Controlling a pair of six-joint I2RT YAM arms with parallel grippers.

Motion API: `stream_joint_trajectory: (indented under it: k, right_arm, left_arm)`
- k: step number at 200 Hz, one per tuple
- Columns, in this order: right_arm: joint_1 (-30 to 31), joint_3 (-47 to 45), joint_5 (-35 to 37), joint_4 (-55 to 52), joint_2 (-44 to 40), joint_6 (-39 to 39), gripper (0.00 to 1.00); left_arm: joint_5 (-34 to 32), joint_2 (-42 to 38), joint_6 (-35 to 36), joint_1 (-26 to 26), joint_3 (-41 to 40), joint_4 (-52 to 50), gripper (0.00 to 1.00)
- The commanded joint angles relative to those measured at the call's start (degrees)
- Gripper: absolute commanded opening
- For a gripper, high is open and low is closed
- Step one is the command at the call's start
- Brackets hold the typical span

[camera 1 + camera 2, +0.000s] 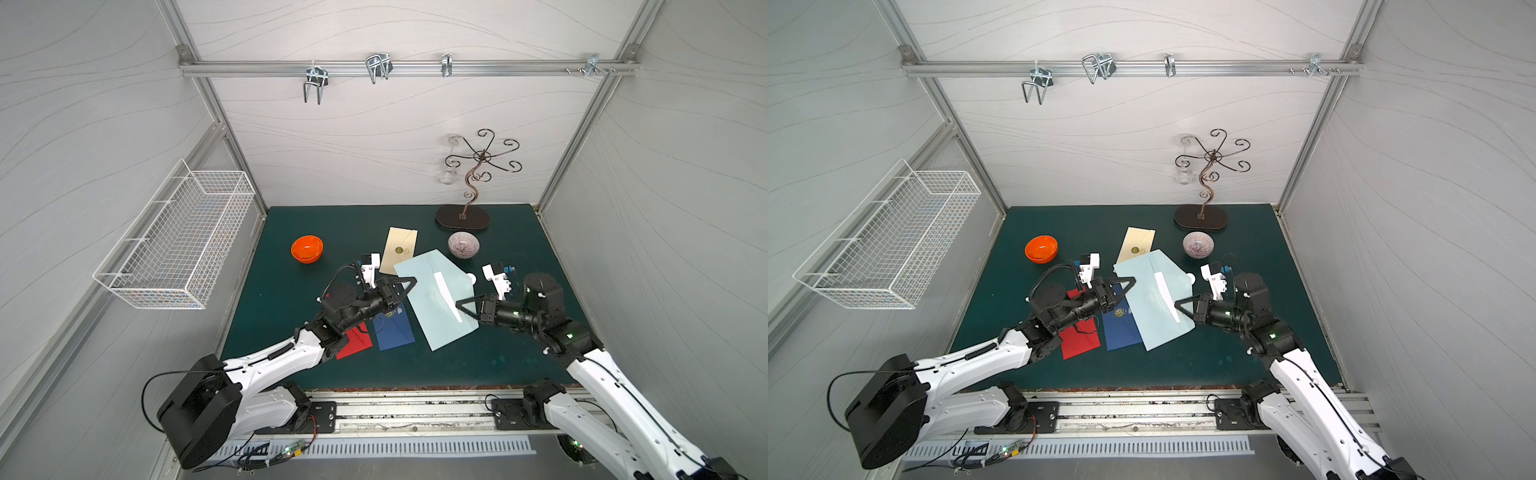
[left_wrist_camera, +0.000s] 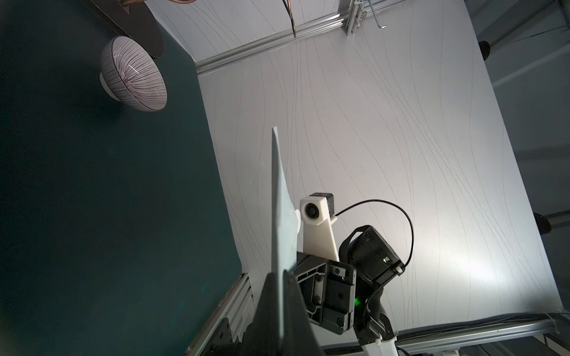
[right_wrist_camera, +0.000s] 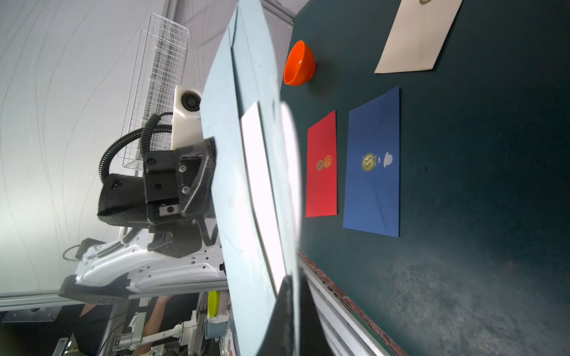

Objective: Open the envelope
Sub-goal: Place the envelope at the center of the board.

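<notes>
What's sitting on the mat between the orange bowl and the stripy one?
A cream envelope with a gold seal lies flat between the orange bowl and the striped bowl, plain in both top views.

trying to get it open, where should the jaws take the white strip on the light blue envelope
Likely its near end, coming edge-on from the robot's right. The white strip stands lifted off the light blue envelope, leaving a free edge to pinch. The right gripper is shut at that end, with the left gripper pinching the opposite edge.
</notes>
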Motion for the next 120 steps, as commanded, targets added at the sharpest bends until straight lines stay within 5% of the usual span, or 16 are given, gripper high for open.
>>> stream_joint_trajectory:
  k: [1,59,96,120]
  right_arm:
    - [-0.2,0.9,0.6,-0.7,-0.5,-1.6,0.01]
    - [-0.3,3.1,9.3,-7.8,-2.2,-5.3,0.0]
    - [-0.5,6.4,34.0,-23.8,-2.0,-8.8,0.0]
    - [-2.8,4.7,33.3,-25.1,1.5,-9.3,0.0]
  left_arm:
    - [-1.4,-1.1,0.9,0.2,2.1,0.0,0.2]
    - [-2.8,-1.4,3.1,0.2,2.5,-7.0,0.53]
    - [-6.3,-3.6,8.0,0.2,3.6,-17.3,0.64]
    - [-10.7,-6.1,8.4,0.3,2.5,-20.0,0.67]
